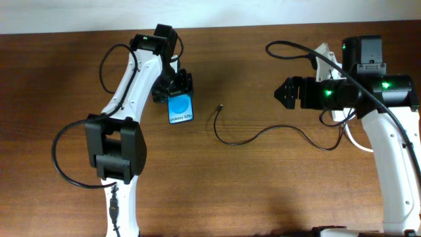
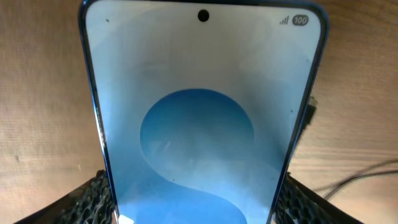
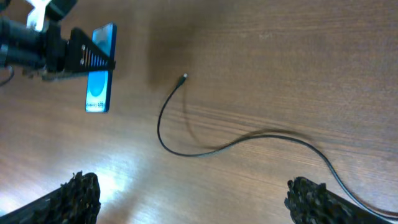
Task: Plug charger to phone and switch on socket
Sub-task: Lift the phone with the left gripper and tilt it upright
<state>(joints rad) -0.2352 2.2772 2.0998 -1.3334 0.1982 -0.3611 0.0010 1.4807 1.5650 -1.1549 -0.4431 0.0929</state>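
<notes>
My left gripper (image 1: 178,87) is shut on the phone (image 1: 180,109), gripping its two long edges. The blue screen faces up and the text band is toward the table's front. In the left wrist view the phone (image 2: 199,124) fills the frame between the fingers (image 2: 196,208). The charger (image 1: 263,135) lies curved on the table. Its plug tip (image 1: 220,106) rests just right of the phone, apart from it. My right gripper (image 1: 281,93) is open and empty above the table, right of the tip. The socket (image 1: 340,114) is mostly hidden under my right arm.
A thick white cord (image 1: 358,140) runs beside the right arm's wrist. The right wrist view shows the phone (image 3: 99,87), the plug tip (image 3: 184,77) and the cable (image 3: 249,138) on brown wood, with my open fingers (image 3: 196,205) at the bottom corners.
</notes>
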